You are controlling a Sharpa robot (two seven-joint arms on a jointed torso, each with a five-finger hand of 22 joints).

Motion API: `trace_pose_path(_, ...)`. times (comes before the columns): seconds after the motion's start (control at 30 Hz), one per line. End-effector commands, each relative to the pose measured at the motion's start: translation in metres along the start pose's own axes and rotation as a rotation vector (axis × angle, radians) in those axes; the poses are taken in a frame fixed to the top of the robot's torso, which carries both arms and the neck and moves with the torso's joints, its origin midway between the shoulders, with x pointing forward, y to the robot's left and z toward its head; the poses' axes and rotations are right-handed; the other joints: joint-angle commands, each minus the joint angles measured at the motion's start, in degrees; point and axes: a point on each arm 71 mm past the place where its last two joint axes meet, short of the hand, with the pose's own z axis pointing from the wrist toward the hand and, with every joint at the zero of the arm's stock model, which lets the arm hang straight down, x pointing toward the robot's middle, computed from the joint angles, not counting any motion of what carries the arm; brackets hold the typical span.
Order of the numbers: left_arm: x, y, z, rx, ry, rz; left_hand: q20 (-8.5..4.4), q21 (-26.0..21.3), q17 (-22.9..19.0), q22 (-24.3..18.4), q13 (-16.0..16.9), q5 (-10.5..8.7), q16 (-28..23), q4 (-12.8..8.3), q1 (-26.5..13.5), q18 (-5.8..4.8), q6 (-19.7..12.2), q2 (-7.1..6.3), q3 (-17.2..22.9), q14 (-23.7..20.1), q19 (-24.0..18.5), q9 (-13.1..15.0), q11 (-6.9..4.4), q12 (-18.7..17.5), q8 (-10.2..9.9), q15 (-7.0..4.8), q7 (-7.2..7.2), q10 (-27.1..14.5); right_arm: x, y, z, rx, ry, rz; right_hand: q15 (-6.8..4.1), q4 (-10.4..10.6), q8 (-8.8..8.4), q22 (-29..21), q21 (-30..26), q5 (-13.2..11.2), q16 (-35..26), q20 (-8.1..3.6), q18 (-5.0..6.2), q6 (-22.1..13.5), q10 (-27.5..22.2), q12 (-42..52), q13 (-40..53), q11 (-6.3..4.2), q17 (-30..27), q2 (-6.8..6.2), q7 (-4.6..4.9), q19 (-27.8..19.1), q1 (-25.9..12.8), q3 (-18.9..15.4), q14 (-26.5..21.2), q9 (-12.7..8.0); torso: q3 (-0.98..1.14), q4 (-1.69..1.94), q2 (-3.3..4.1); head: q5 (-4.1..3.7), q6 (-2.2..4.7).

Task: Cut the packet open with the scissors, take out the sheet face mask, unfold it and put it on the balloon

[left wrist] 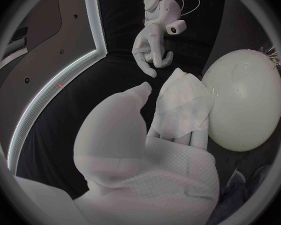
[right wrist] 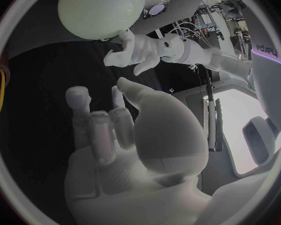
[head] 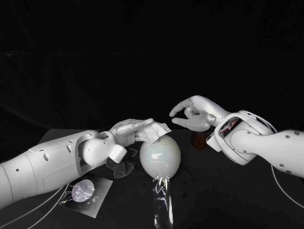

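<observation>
The left hand (head: pixel 128 130) holds the mask (head: pixel 154 131) against the balloon (head: pixel 162 155). The right hand (head: pixel 192 116) hangs near the balloon, empty, fingers loosely apart.

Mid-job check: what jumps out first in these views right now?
The pale balloon sits mid-table, with the left hand holding the white sheet mask at its top. The right hand hovers empty just beyond it, fingers loosely curled. A packet lies on the table by the left arm.
</observation>
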Motion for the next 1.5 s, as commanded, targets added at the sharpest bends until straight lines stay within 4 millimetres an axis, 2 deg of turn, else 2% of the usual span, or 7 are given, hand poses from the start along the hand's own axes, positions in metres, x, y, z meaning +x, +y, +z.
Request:
trace_pose_path(0.03,0.005,-0.001,0.000,0.013,0.055,-0.014,0.97,-1.6,-0.1,-0.9,-0.1,0.22,-1.4,0.5,1.3,0.00,-1.2,0.72,0.4,-2.3,-1.7,-0.5,0.92,-0.1,-1.2,0.88,1.25,-2.7,0.001,0.005,0.001,-0.003,-0.053,-0.005,-0.52,0.8,0.23,4.3,0.2,0.3,0.2,-0.01,-1.21,0.5,0.3,0.3,6.9,-0.05,9.9,-0.07,0.01,0.5,-1.0,-0.2,3.0,0.0,0.01,-0.04,0.01,-0.12,0.01)
trace_pose_path(0.13,0.007,-0.002,-0.001,0.023,0.092,-0.020,1.91,-3.3,-0.3,-1.9,-0.2,0.23,-2.9,1.5,1.5,-0.16,-3.2,2.00,1.0,-4.9,-3.6,-1.3,2.33,1.0,-2.6,2.06,2.34,-6.5,0.006,0.008,0.003,-0.002,-0.040,-0.016,-0.55,1.9,0.04,4.2,0.0,0.1,0.2,-0.08,-1.19,0.4,0.3,0.2,6.8,-0.06,9.8,-0.48,-0.01,0.5,-2.1,-0.8,2.9,-0.2,0.01,-0.04,0.01,-0.12,0.01)
trace_pose_path(0.33,0.010,-0.004,-0.003,0.050,0.161,-0.032,2.73,-6.1,-1.0,-3.5,-0.2,0.22,-4.4,1.9,3.3,-1.15,-8.2,7.35,6.1,-11.0,-7.2,-3.1,4.37,0.7,-5.7,4.24,4.63,-13.7,0.019,0.012,0.005,0.001,-0.024,-0.039,-0.53,2.8,-0.44,4.2,0.1,-0.5,0.2,-0.11,-1.25,-0.1,0.3,0.2,6.8,0.01,9.8,-0.74,0.11,0.7,-2.6,-1.2,3.0,-0.4,-0.03,-0.02,0.03,-0.12,-0.01)
trace_pose_path(0.73,0.014,-0.007,-0.005,0.079,0.253,-0.052,2.75,-9.1,-1.9,-5.1,-0.1,0.16,-4.2,-3.0,2.6,-3.16,-17.8,9.61,21.1,-17.5,-11.0,-6.8,5.71,0.3,-10.1,5.85,5.49,-20.0,0.036,0.015,0.009,0.013,-0.022,-0.055,-0.43,3.8,-0.99,4.2,-0.1,-1.4,0.2,-0.06,-1.27,-0.6,0.3,0.2,6.7,0.17,9.9,-1.23,0.30,0.8,-3.0,-1.7,3.0,-0.7,0.05,0.01,0.04,-0.08,-0.02)
trace_pose_path(0.97,0.015,-0.007,-0.006,0.085,0.265,-0.048,2.63,-9.1,-1.8,-5.0,0.0,0.10,-2.5,-6.4,0.7,-3.13,-15.2,11.04,27.3,-17.6,-10.5,-6.6,5.62,1.1,-9.8,5.70,5.37,-19.7,0.036,0.015,0.011,0.017,-0.067,-0.062,-0.40,4.1,-1.14,4.2,-0.1,-1.4,0.2,-0.05,-1.27,-0.7,0.3,0.1,6.7,0.22,9.9,-1.30,0.35,0.9,-3.1,-1.8,3.0,-0.8,0.04,-0.01,0.06,-0.01,-0.09)
trace_pose_path(1.27,0.014,-0.006,-0.005,0.073,0.234,-0.010,2.38,-7.1,-1.0,-4.1,0.2,0.12,0.9,-6.7,-1.1,-1.74,-5.0,12.23,27.5,-13.7,-7.3,-4.5,4.50,3.5,-6.8,4.37,4.72,-15.2,0.034,0.018,0.010,-0.015,-0.114,-0.063,-0.36,4.3,-1.41,4.3,0.3,-1.4,0.2,-0.02,-1.35,-1.0,0.4,0.2,6.8,0.27,10.0,-1.39,0.43,1.2,-3.0,-1.9,3.1,-0.9,0.00,-0.01,-0.04,0.07,-0.24)
trace_pose_path(1.5,0.013,-0.006,-0.004,0.077,0.206,0.004,2.37,-6.3,-0.9,-3.8,0.0,0.10,1.9,-6.6,-1.7,-1.03,-3.9,11.99,27.5,-12.5,-6.3,-4.4,3.94,4.0,-6.2,3.81,4.20,-13.7,0.038,0.018,0.012,-0.007,-0.070,-0.066,-0.30,4.8,-1.39,4.2,0.0,-1.5,0.2,0.03,-1.31,-0.7,0.3,0.2,6.7,0.31,9.8,-1.69,0.43,1.1,-3.1,-2.2,3.0,-0.9,0.01,0.02,-0.01,0.12,-0.28)
